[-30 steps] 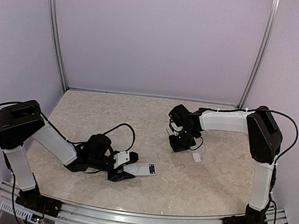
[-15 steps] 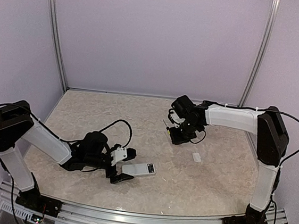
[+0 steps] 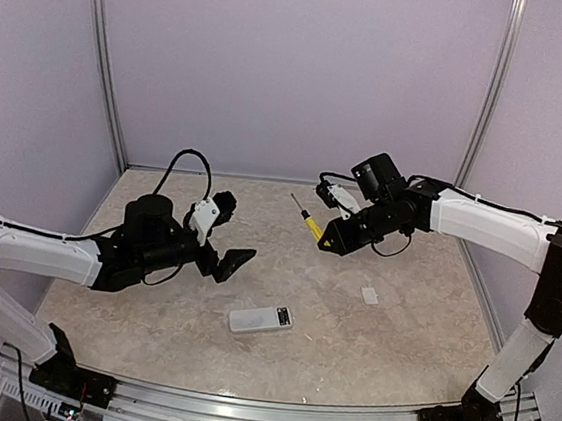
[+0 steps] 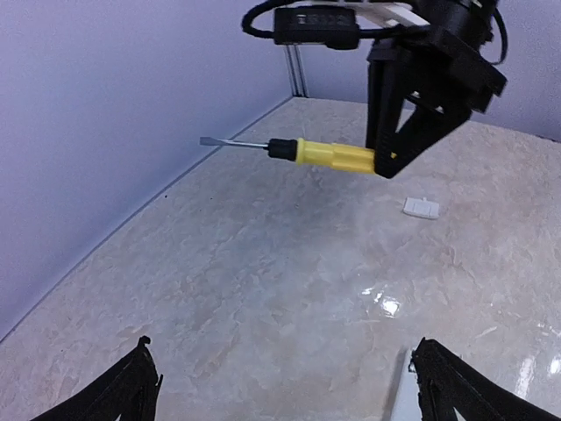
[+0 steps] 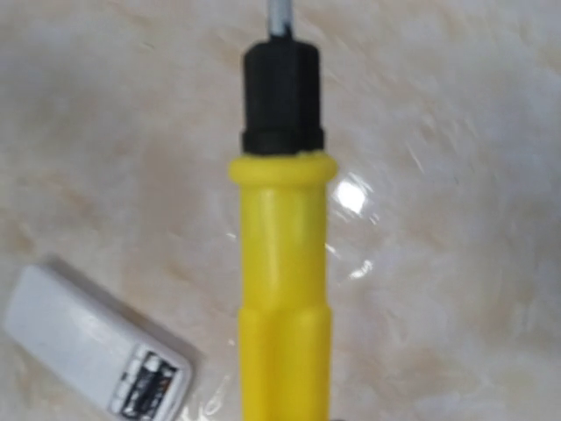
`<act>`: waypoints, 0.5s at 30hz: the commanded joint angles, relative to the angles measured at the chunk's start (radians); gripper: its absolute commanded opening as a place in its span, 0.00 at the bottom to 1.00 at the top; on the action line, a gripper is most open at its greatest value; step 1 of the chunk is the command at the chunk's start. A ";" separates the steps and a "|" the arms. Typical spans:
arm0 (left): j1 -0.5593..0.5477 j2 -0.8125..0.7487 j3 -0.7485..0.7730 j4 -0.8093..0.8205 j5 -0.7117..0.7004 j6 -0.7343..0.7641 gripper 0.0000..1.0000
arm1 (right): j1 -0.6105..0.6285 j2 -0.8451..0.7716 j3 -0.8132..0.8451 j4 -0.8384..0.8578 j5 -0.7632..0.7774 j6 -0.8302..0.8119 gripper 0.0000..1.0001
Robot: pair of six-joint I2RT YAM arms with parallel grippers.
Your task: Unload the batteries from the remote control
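Observation:
The white remote control (image 3: pixel 260 319) lies flat on the table at front centre; in the right wrist view (image 5: pixel 92 346) its open battery compartment faces up. Batteries show in the compartment. My left gripper (image 3: pixel 232 234) is open and empty, raised above the table, back and to the left of the remote; its wide-apart fingertips (image 4: pixel 138 386) frame bare table. My right gripper (image 3: pixel 326 231) is shut on the yellow-handled screwdriver (image 3: pixel 313 224) and holds it in the air behind the remote, blade pointing to the back left. The screwdriver also shows in the left wrist view (image 4: pixel 329 155) and fills the right wrist view (image 5: pixel 284 281).
A small white square cover piece (image 3: pixel 370 295) lies on the table right of the remote, also in the left wrist view (image 4: pixel 421 208). Purple walls with metal posts close the back and sides. An aluminium rail runs along the near edge.
My left gripper has left the remote, opened wide, and risen back and to the left. My right gripper has lifted off the table with the screwdriver. The remote stays on the table.

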 commanded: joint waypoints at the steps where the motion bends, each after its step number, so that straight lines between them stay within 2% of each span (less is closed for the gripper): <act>1: 0.101 0.069 0.212 -0.153 0.060 -0.232 0.99 | -0.006 -0.060 -0.002 0.007 -0.046 -0.079 0.00; 3: 0.094 0.093 0.227 -0.128 0.077 -0.189 0.99 | -0.006 -0.054 0.028 -0.059 -0.041 -0.095 0.00; 7: 0.004 0.055 0.105 0.084 -0.037 0.099 0.99 | -0.003 -0.031 0.100 -0.196 -0.049 -0.098 0.00; 12: -0.041 0.080 0.164 -0.041 -0.019 0.417 0.99 | 0.006 -0.042 0.136 -0.286 -0.062 -0.061 0.00; 15: -0.057 0.103 0.189 -0.060 0.000 0.544 0.99 | 0.015 -0.025 0.167 -0.349 -0.087 -0.036 0.00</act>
